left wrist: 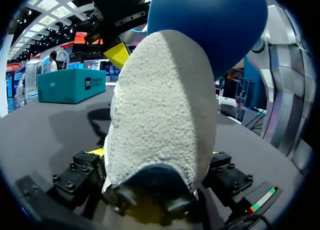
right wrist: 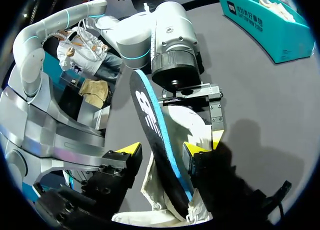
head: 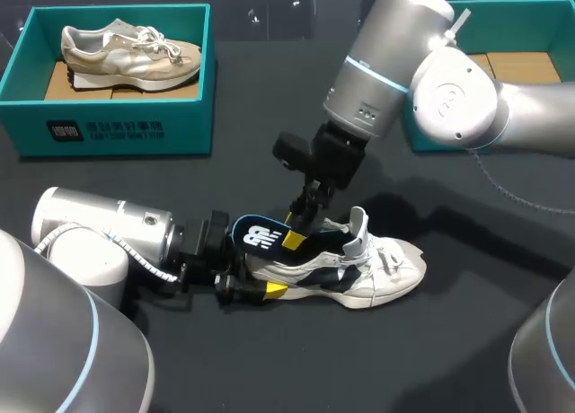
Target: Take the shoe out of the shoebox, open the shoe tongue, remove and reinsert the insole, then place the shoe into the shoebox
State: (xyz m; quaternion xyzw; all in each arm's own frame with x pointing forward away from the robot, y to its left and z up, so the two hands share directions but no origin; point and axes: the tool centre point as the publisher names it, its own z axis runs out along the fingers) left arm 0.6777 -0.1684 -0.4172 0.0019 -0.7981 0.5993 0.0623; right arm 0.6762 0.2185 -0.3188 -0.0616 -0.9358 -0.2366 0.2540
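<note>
A white and navy shoe [head: 373, 271] lies on its sole mid-table, toe to the right. My left gripper [head: 260, 271] holds its heel from the left, one yellow tip against the near side of the sole. In the left wrist view the fuzzy heel [left wrist: 160, 120] fills the space between both fingers. A dark insole with a blue edge [head: 256, 236] sticks up out of the heel opening. My right gripper [head: 296, 233] comes down from above. Its yellow fingertips [right wrist: 129, 149] stand on either side of the insole [right wrist: 155, 135], with narrow gaps showing.
A teal shoebox [head: 117, 130] at the back left holds a beige shoe [head: 130, 54]. A second teal box [head: 539, 4] with cardboard inside stands at the back right, behind my right arm. Dark table stretches in front of and to the right of the shoe.
</note>
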